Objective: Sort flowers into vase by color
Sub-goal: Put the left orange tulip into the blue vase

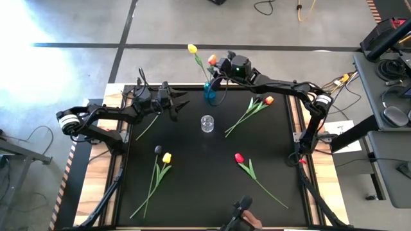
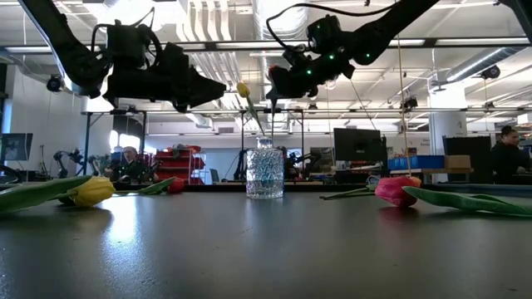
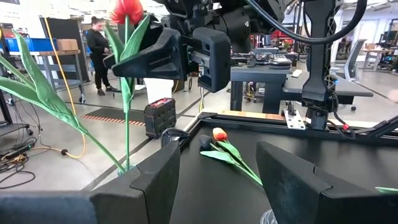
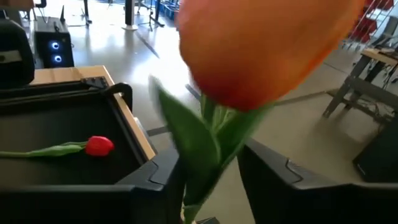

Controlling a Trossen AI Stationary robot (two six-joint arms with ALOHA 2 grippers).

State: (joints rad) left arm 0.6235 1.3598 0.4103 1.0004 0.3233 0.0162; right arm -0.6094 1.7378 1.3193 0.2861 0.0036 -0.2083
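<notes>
A blue vase (image 1: 209,94) stands at the table's far edge, with a yellow tulip (image 1: 192,49) and an orange-red tulip (image 1: 212,59) standing in it. My right gripper (image 1: 219,67) is open just below the orange-red head (image 4: 261,43), with a finger on either side of the stem (image 4: 205,180). My left gripper (image 1: 182,106) hovers open left of the vases, holding nothing. A clear glass vase (image 1: 207,123) stands at the table's middle. Lying on the table are an orange tulip (image 1: 268,100), two red ones (image 1: 239,158), a yellow one (image 1: 167,157) and two dark ones (image 1: 158,149). My right gripper has the orange-red tulip's stem and leaf (image 4: 189,155) between its open fingers, close under the head and high above the blue vase. It comes in level from the table's right. The leaf lies against one finger (image 4: 158,180). Whether either finger touches the stem, I cannot tell.
A red tulip lies under my left arm. A person's hand (image 1: 252,222) and a dark object (image 1: 242,206) show at the near edge. The table has a raised wooden frame (image 1: 114,96). There is free black surface between the scattered tulips.
</notes>
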